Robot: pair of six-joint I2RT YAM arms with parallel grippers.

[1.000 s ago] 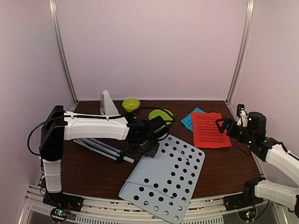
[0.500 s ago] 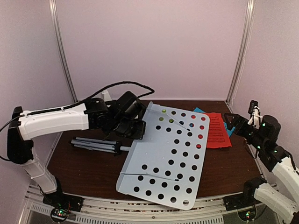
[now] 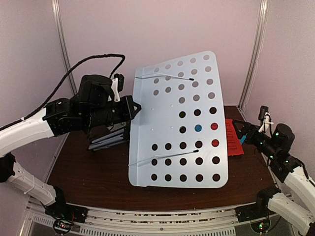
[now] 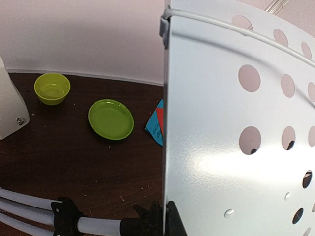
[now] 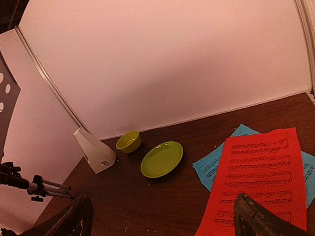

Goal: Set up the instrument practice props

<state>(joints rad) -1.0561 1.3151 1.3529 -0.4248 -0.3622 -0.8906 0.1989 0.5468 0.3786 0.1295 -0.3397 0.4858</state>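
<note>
My left gripper [image 3: 132,109] is shut on the left edge of the pale grey perforated music-stand desk [image 3: 182,123] and holds it upright above the table. In the left wrist view the desk [image 4: 221,147] fills the right side, its edge pinched between my jaws [image 4: 167,222]. The grey folding tripod [image 3: 106,140] hangs in the air behind the desk, also in the left wrist view [image 4: 29,219]. The red sheet [image 5: 256,182] lies on the blue sheet [image 5: 216,167] at the right. The whitish metronome [image 5: 94,151] stands at the back left. My right gripper [image 3: 239,132] is open and empty above the sheets.
A lime-green bowl [image 5: 128,141] and a lime-green plate [image 5: 161,159] sit at the back middle of the brown table [image 3: 98,172]. Pale walls close in the left, back and right. The raised desk hides the table's middle in the top view.
My left arm has swung the desk up from lying flat on the table to upright and raised. The tripod has risen with the desk. My right gripper has risen slightly.
</note>
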